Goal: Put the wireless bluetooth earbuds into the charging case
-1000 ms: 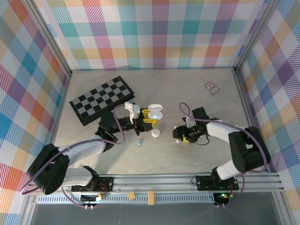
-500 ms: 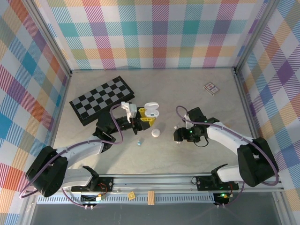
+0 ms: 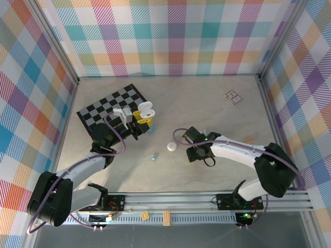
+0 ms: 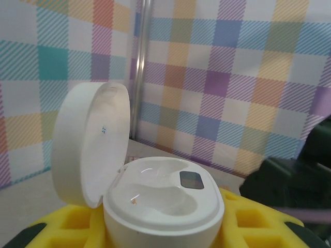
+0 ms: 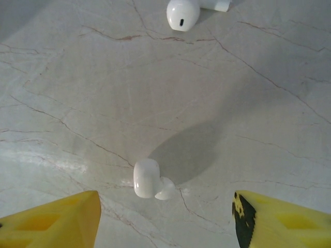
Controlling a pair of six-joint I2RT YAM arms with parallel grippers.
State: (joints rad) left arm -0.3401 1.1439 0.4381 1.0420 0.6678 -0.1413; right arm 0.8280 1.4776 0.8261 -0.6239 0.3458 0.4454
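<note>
The step in hand looks like the pick-up of a bud, with the case waiting to receive it. Over the marble-look table (image 3: 222, 116), the left gripper (image 3: 143, 118) is clamped on the open white charging case (image 4: 164, 199) and holds it upright, lid (image 4: 92, 144) swung back. This is at about 10 o'clock from the table's middle, above the near corner of the chessboard (image 3: 106, 111). Its moulded well looks empty. The right gripper (image 5: 163, 217) hangs low over the table with its yellow fingers (image 5: 51, 214) wide apart. A white earbud (image 5: 150, 180) lies on its side between them, touched by neither. Next, the fingers probably need to drop a little and close squarely on that small, rounded bud, which could easily squirt out. It then has to be carried toward 10 o'clock to the case, well apart from here. A second white earbud (image 3: 171, 146) lies at 9 o'clock of the right gripper, and a pale blue object (image 3: 154, 156) sits beyond it. Neither blocks the grasp, but both lie near the path to the case. A small printed card (image 3: 234, 96) sits off at 2 o'clock, out of the way.
</note>
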